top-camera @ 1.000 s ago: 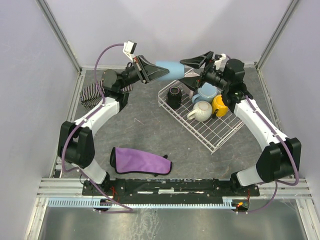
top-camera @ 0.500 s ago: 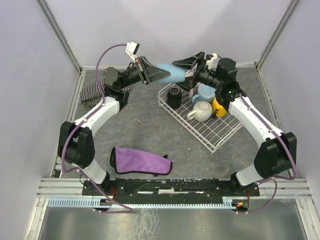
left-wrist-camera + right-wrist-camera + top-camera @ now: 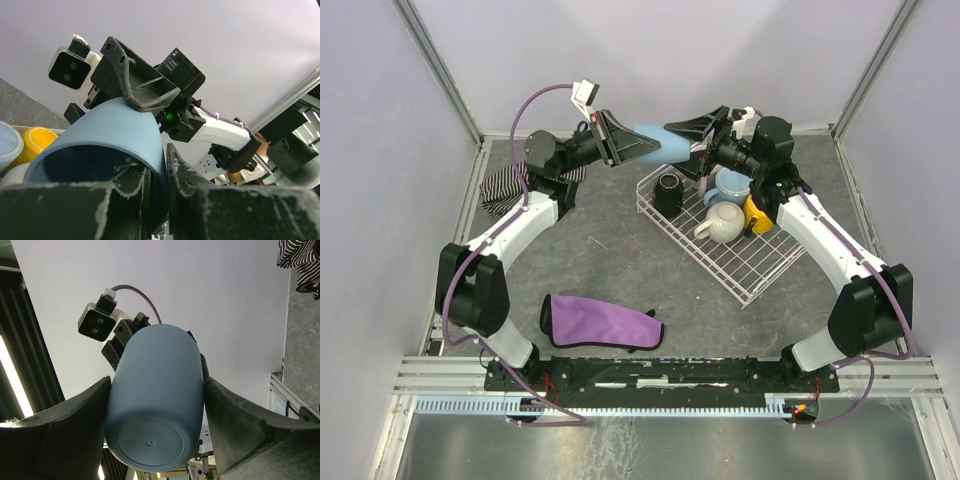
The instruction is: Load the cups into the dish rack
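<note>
Dusty-blue cup (image 3: pixel 658 137) lies horizontal; rim in left tool (image 3: pixel 632 146), base facing right.

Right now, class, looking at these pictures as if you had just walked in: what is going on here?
Two robot arms are passing a dusty-blue cup between them in mid-air, near the far end of the dish rack. The left gripper pinches its rim, while the right gripper brackets its body; whether it presses on the cup yet is unclear. A black cup, a light blue cup, a cream-white cup and a yellow cup already sit in the rack.
</note>
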